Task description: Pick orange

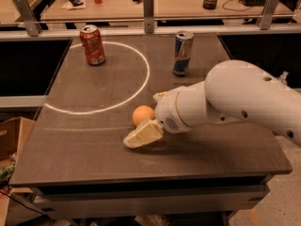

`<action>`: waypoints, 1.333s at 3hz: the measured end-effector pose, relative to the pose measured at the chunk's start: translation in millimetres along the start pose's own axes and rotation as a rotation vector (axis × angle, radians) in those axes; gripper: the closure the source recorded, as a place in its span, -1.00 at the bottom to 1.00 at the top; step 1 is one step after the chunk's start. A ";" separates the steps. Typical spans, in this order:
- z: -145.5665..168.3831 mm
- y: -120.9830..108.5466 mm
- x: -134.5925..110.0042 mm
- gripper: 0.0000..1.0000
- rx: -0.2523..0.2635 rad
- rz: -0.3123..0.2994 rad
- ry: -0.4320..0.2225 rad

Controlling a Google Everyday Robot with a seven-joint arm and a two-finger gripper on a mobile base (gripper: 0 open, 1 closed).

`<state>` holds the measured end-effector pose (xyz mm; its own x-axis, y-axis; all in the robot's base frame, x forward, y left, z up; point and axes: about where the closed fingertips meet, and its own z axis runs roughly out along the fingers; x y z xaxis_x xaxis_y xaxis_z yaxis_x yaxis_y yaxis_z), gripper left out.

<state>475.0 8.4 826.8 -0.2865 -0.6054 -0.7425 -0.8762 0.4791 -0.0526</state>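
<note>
The orange is a small round light-orange fruit. It rests on the dark table, just outside the white circle's lower right arc. My gripper has come in from the right on a bulky white arm. It is open, with the orange between its jaws. The near cream finger lies low on the table in front of the orange. The far fingertip shows just behind it. The orange is still on the table surface.
A red-orange soda can stands at the back left on the white circle. A blue energy-drink can stands at the back, beyond the arm. A metal rail runs behind the table. A cardboard box sits at the left.
</note>
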 end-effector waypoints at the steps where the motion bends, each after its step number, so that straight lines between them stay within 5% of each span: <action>1: 4.7 2.7 -1.2 -0.19 -0.024 -0.008 -0.001; 3: -1.4 3.7 -19.3 0.74 -0.043 -0.023 -0.053; 4: -22.3 -3.5 -51.6 1.00 -0.044 -0.021 -0.177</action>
<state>484.2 23.7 880.2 -0.1989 -0.4918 -0.8477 -0.8985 0.4369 -0.0427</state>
